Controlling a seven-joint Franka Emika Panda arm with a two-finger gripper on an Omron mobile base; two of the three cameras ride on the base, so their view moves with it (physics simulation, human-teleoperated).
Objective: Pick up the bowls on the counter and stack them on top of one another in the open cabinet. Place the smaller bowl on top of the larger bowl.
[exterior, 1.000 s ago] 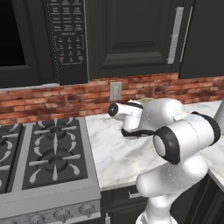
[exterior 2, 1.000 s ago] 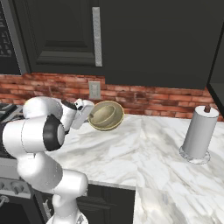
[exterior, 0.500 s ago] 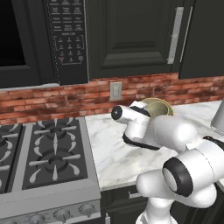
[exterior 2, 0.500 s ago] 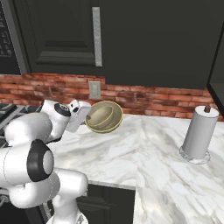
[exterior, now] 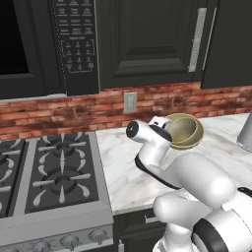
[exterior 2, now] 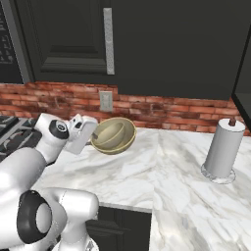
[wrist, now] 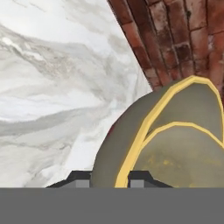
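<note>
A golden-rimmed bowl [exterior 2: 113,135] hangs tipped on its side just above the white marble counter [exterior 2: 147,171], near the brick back wall. My gripper [exterior 2: 92,134] is shut on the bowl's rim from the left. In the hand view the rim [wrist: 144,131] passes between my fingertips [wrist: 78,180], and a second golden line curves inside it; I cannot tell whether that is another bowl. The left base view shows the bowl [exterior: 184,132] beyond my hand [exterior: 165,129]. The cabinet's plain black door [exterior: 229,42] is at the upper right, its inside out of view.
A paper towel roll [exterior 2: 223,149] stands on the counter to the right. The grey gas hob [exterior: 49,172] lies to the left, under a black microwave [exterior: 74,44]. Panelled black cabinets with a silver handle [exterior 2: 108,41] hang above. A wall socket [exterior 2: 105,100] sits on the brick.
The arm has folded: its elbow swung down and toward the base, so more of the bowl now shows in the left base view. The bowl stayed almost in place, still gripped.
</note>
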